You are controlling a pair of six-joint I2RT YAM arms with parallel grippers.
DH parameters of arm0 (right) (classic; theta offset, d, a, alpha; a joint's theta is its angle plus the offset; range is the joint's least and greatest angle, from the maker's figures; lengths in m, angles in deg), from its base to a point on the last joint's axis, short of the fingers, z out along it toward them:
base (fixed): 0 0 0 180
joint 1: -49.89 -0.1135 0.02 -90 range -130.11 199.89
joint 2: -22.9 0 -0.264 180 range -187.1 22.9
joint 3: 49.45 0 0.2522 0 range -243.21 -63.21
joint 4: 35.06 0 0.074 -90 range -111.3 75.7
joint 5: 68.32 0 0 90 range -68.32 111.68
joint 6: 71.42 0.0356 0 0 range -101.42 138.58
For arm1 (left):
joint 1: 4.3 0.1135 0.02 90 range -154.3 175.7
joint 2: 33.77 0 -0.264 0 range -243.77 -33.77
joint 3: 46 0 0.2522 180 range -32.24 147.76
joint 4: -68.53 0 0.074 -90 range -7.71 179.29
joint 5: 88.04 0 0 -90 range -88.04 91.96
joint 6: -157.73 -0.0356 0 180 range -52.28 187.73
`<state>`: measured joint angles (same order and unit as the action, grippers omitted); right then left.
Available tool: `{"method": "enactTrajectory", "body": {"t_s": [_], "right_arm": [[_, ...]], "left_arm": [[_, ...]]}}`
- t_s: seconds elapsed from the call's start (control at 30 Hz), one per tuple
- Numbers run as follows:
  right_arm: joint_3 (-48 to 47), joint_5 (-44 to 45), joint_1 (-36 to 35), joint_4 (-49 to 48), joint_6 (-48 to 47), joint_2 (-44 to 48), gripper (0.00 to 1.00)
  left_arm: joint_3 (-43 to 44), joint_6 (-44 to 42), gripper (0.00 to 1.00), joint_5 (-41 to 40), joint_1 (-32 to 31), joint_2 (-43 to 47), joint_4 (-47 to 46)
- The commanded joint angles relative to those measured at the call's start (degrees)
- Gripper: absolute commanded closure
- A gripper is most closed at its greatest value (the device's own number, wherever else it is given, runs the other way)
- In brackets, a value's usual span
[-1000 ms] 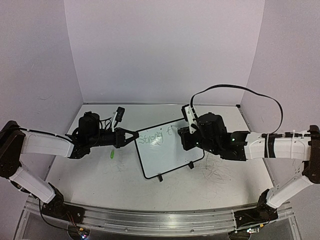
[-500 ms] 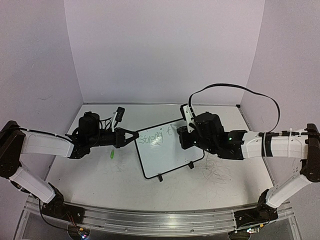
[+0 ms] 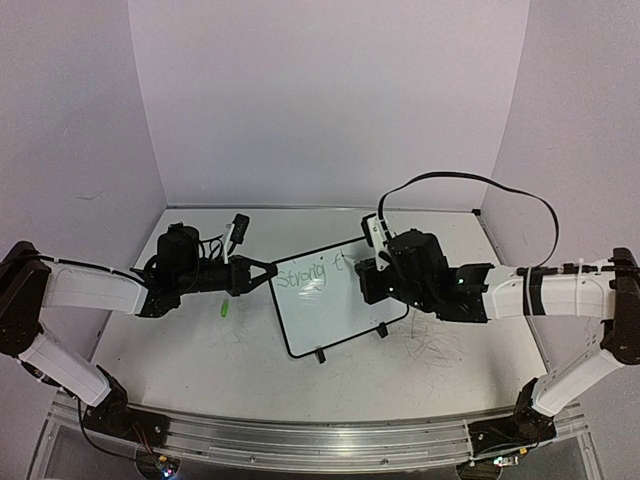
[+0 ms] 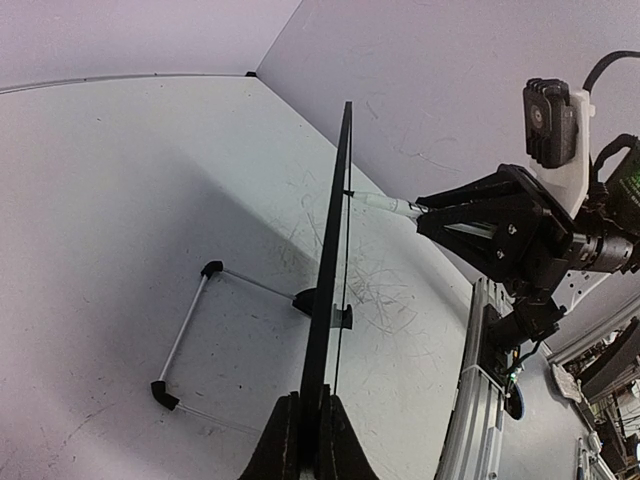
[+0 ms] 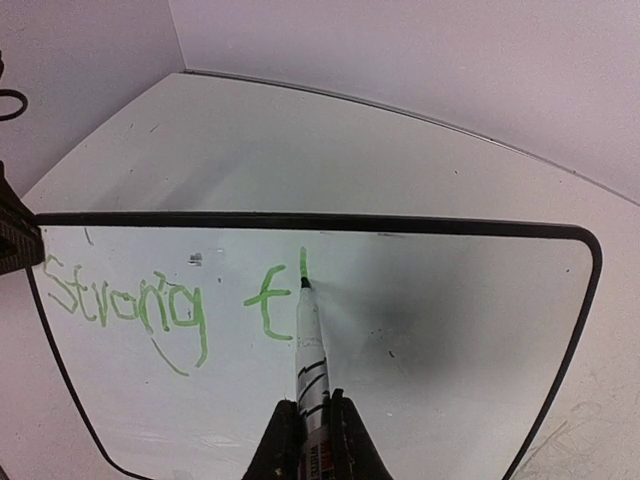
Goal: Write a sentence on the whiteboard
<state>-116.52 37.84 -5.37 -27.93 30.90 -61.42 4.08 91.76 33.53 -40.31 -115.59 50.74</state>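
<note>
The whiteboard (image 3: pixel 335 300) stands tilted mid-table on two black feet. My left gripper (image 3: pixel 268 272) is shut on its left edge; in the left wrist view the board (image 4: pixel 333 260) is edge-on between the jaws. The sentence (image 5: pixel 150 305) reads "Strong t" in green, with a fresh vertical stroke beside the "t". My right gripper (image 5: pixel 312 425) is shut on a white marker (image 5: pixel 310 355) whose tip touches the board (image 5: pixel 450 330) at that stroke. From above, the right gripper (image 3: pixel 372 280) is at the board's upper right.
A small green object (image 3: pixel 225 309) lies on the table left of the board. Grey scribble marks (image 3: pixel 430 345) cover the table at right. A wire stand (image 4: pixel 185 335) shows behind the board. Purple walls close the back and sides.
The right gripper has shifted slightly left along the board with the marker, and a new green stroke has appeared after the "t". The left arm has not moved.
</note>
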Motion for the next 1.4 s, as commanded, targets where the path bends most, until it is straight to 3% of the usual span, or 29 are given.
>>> {"method": "enactTrajectory", "body": {"t_s": [0.0, 1.37], "right_arm": [[1.07, -0.27, 0.31, 0.47, 1.18, 1.29, 1.0], [3.02, -2.56, -0.42, 1.79, 3.77, 1.74, 1.0]], "left_arm": [[1.38, -1.27, 1.0, -0.66, 0.15, -0.12, 1.58], [1.81, -1.44, 1.0, -0.68, 0.15, -0.81, 1.6]]}}
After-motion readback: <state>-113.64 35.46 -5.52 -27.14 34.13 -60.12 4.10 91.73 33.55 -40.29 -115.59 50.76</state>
